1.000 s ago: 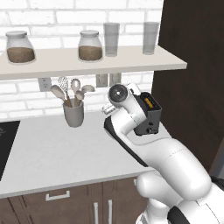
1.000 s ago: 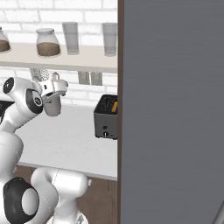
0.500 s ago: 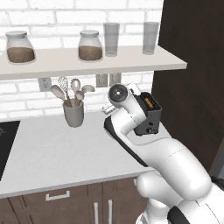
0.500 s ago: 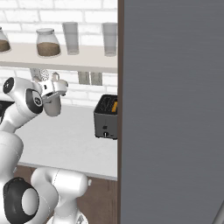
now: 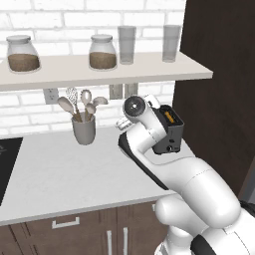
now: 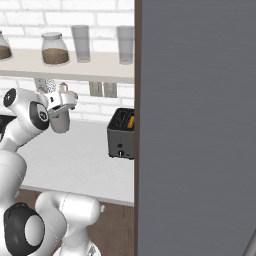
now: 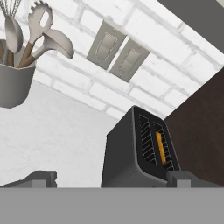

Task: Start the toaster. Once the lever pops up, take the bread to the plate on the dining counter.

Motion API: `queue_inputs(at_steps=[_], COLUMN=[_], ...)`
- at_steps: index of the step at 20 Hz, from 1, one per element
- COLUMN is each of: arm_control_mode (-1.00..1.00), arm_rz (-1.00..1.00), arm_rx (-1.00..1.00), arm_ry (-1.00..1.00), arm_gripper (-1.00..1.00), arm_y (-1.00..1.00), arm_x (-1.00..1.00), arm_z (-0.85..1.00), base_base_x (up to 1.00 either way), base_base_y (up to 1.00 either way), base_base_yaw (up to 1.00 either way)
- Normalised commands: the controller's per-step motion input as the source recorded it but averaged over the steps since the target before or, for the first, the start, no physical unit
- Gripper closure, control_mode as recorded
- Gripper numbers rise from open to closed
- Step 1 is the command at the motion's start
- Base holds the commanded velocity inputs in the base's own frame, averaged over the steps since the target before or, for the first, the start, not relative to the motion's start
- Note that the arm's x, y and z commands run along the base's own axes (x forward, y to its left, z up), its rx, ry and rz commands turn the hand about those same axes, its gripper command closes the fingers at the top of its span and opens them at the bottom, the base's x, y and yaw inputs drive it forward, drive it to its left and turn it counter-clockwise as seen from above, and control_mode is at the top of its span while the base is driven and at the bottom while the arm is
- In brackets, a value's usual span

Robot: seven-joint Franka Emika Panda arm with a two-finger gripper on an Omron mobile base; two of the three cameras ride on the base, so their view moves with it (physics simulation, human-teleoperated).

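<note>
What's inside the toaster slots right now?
One slot of the toaster holds the bread, a golden-yellow slice seen edge-on; the other slot shows only dark grating. How deep the slice sits is hidden by the slot walls.

Bright, even, sharp rendered light

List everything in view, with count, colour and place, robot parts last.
toaster: 1, dark grey, on the worktop beside the dark cabinet.
bread: 1, golden-yellow, in a toaster slot.
utensil pot: 1, grey, on the worktop by the wall, holding spoons and a whisk.
jars: 2, clear with brown filling, on the shelf.
glasses: 2, clear, on the shelf right of the jars.
wall switches: 2, grey, on the brick wall.
hob: 1, black, at the worktop's left edge.
worktop: 1, white, over dark drawers.
arm: 1, white, in front of the toaster.
pincer: 1, dark tips, open, short of the toaster.
</note>
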Motion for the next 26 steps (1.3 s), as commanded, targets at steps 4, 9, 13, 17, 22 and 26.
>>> queue_inputs(at_steps=[4,9,13,17,22,26], arm_control_mode=[-1.00,-1.00,-1.00,-1.00,-1.00,-1.00], arm_rz=[0.00,0.00,0.00,0.00,0.00,0.00], arm_rx=[0.00,0.00,0.00,0.00,0.00,0.00], arm_ry=[0.00,0.00,0.00,0.00,0.00,0.00], arm_gripper=[-1.00,-1.00,-1.00,-1.00,-1.00,-1.00], arm_y=[0.00,0.00,0.00,0.00,0.00,0.00], arm_x=[0.00,0.00,0.00,0.00,0.00,0.00], arm_z=[0.00,0.00,0.00,0.00,0.00,0.00], base_base_x=[0.00,0.00,0.00,0.00,0.00,0.00], base_base_y=[0.00,0.00,0.00,0.00,0.00,0.00], base_base_yaw=[0.00,0.00,0.00,0.00,0.00,0.00])
